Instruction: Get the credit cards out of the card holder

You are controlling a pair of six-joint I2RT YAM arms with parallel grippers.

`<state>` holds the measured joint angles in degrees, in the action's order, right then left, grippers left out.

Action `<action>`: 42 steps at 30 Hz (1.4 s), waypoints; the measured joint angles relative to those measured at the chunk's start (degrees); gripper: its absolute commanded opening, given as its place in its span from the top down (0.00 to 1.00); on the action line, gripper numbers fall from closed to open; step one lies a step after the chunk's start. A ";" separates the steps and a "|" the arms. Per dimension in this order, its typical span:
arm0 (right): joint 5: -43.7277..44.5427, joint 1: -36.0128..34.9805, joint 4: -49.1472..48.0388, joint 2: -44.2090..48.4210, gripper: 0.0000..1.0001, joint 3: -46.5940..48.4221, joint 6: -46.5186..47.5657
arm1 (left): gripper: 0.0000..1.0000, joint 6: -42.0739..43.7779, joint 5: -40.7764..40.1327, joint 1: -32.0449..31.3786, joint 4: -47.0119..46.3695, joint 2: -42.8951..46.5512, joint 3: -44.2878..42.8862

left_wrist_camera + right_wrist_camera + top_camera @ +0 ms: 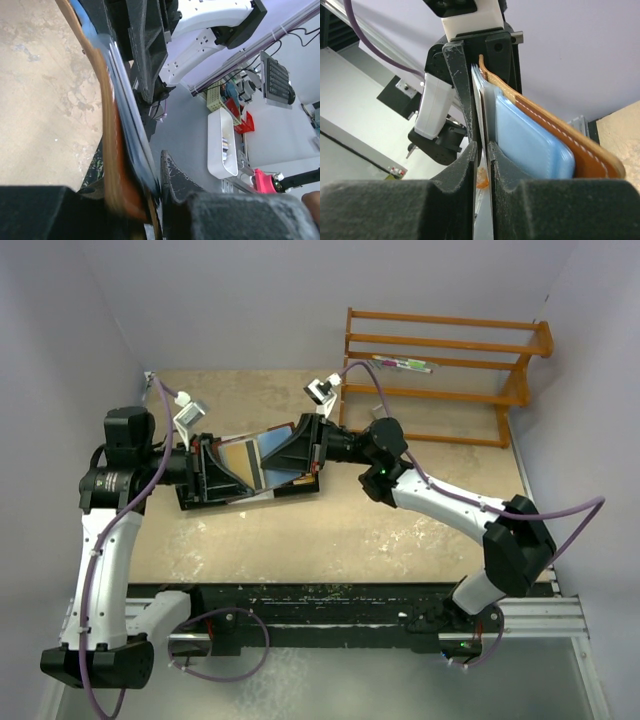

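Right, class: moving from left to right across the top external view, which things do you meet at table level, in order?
black tray → orange wooden rack

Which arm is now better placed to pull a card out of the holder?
Right, probably: the right fingers pinch a thin pale card edge, while the left fingers only clamp the card holder's brown leather.

Pale grey-lavender walls [250, 300] enclose a scuffed tan surface [330, 540]. An orange wooden rack [440, 321] stands in the upper right of the frame, against the back wall.
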<state>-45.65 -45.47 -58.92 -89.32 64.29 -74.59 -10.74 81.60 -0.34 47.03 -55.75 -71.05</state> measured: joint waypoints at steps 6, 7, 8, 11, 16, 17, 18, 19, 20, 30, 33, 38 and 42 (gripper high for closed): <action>1.66 -2.08 0.83 -0.28 1.00 0.20 0.66 | 0.72 6.40 0.52 -0.50 7.67 -2.05 -2.14; 1.64 -2.25 1.18 -0.28 1.00 0.20 0.66 | 0.72 6.82 0.59 -0.50 8.09 -1.99 -2.16; 1.64 -2.27 1.31 -0.28 1.00 0.20 0.63 | 0.72 6.88 0.68 -0.50 8.13 -1.90 -2.16; 1.55 -2.29 1.75 -0.24 1.00 0.20 0.66 | 0.74 6.75 0.66 -0.50 7.65 -1.51 -2.19; 1.42 -2.54 4.07 1.38 1.00 0.20 2.01 | 0.76 3.87 0.72 -0.50 4.28 -0.09 -2.19; 1.38 -2.58 4.52 1.77 1.00 0.20 2.27 | 0.76 3.28 0.83 -0.50 3.54 0.22 -2.19; 1.38 -2.60 5.03 2.19 1.00 0.20 2.56 | 0.76 2.75 0.94 -0.50 2.86 0.52 -2.19; 1.36 -2.60 5.51 2.60 1.00 0.20 2.82 | 0.76 2.27 1.09 -0.50 2.12 0.83 -2.19; 1.33 -2.58 5.92 2.91 1.00 0.17 3.08 | 0.76 1.75 1.27 -0.50 1.44 1.07 -2.19; 1.05 -1.33 9.46 4.72 1.00 -0.11 4.90 | 0.79 0.63 1.49 -0.50 -0.28 1.27 -2.19; 1.03 -0.63 10.16 5.46 1.00 -0.61 5.33 | 0.79 0.61 1.31 -0.50 -0.31 1.25 -2.19; 0.87 0.61 10.75 6.73 1.00 -2.19 5.68 | 0.79 0.61 1.20 -0.50 -0.33 1.09 -2.19; 0.72 1.38 11.52 6.99 1.00 -2.69 5.92 | 0.79 0.57 1.16 -0.50 -0.50 0.81 -2.21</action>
<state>-44.93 -44.10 -47.40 -82.32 61.60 -68.66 -10.17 82.76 -0.84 46.52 -54.94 -73.25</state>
